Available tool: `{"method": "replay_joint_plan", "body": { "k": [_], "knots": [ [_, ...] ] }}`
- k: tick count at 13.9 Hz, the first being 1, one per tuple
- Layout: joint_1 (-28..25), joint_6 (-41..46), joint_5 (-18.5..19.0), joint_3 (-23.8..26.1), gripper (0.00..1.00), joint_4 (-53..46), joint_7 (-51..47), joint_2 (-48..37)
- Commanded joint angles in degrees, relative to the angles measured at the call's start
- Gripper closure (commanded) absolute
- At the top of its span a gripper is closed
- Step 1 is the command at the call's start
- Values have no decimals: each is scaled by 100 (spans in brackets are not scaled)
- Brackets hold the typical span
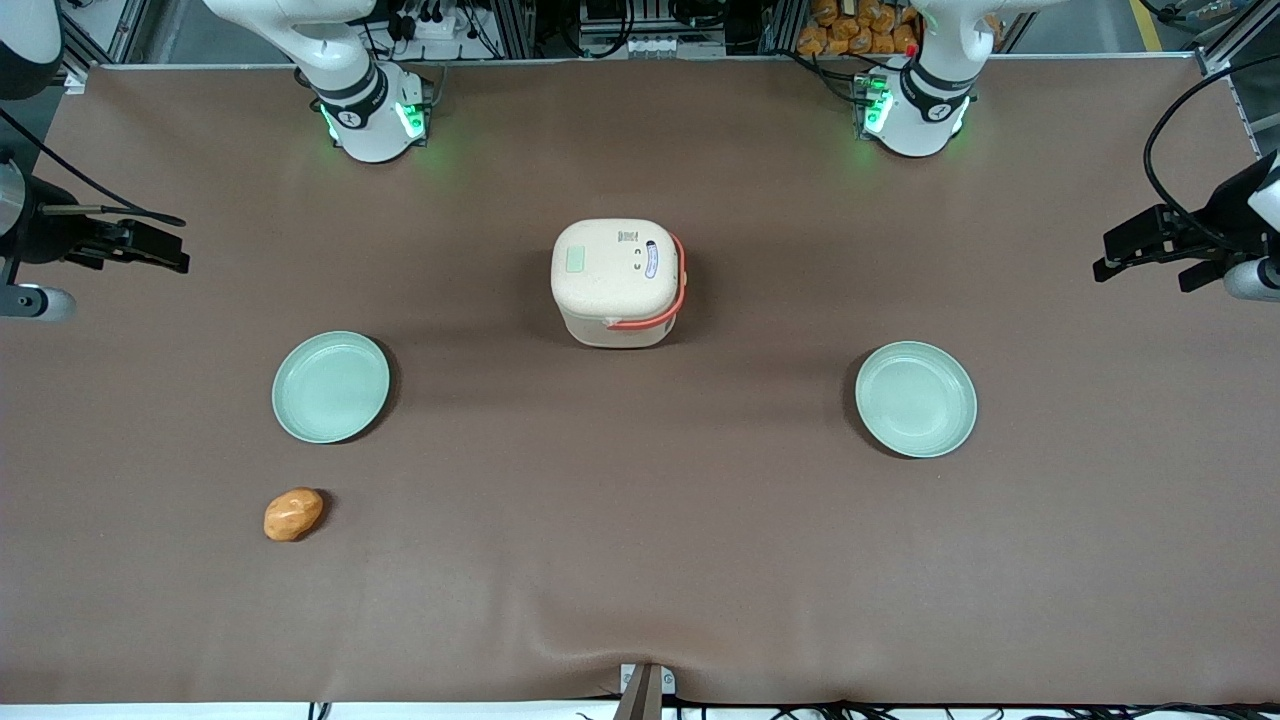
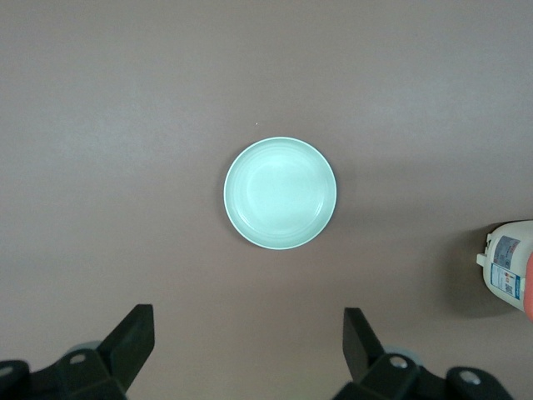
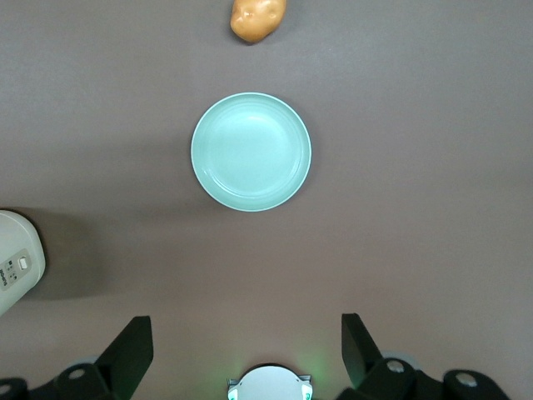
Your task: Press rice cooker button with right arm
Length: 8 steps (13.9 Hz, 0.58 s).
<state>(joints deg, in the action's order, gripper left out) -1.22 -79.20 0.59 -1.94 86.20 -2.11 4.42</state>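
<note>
Brown table mat: 1 cooker, lid button untouched, 2 plates, 1 potato. Gripper open, above the plate near the potato, well apart from cooker.

We saw the white jointed right arm, with black bands at its joints, rising from a rounded white base that glowed green at two side lights. Its black two-finger gripper was matte and angular, the jaws parted; a thin black cable ran just above them to a dark round wrist housing. From the wrist camera, each wedge-shaped black finger ended beside a small silver screw.
</note>
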Motion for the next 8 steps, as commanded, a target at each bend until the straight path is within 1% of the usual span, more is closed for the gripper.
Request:
{"method": "replay_joint_plan", "body": {
  "k": [1,4,8],
  "knots": [
    [-71,80,38,-53,0,2,43,-81],
    [-106,107,55,-35,0,-7,17,-73],
    [-413,141,47,-9,0,2,0,-55]
  ]
}}
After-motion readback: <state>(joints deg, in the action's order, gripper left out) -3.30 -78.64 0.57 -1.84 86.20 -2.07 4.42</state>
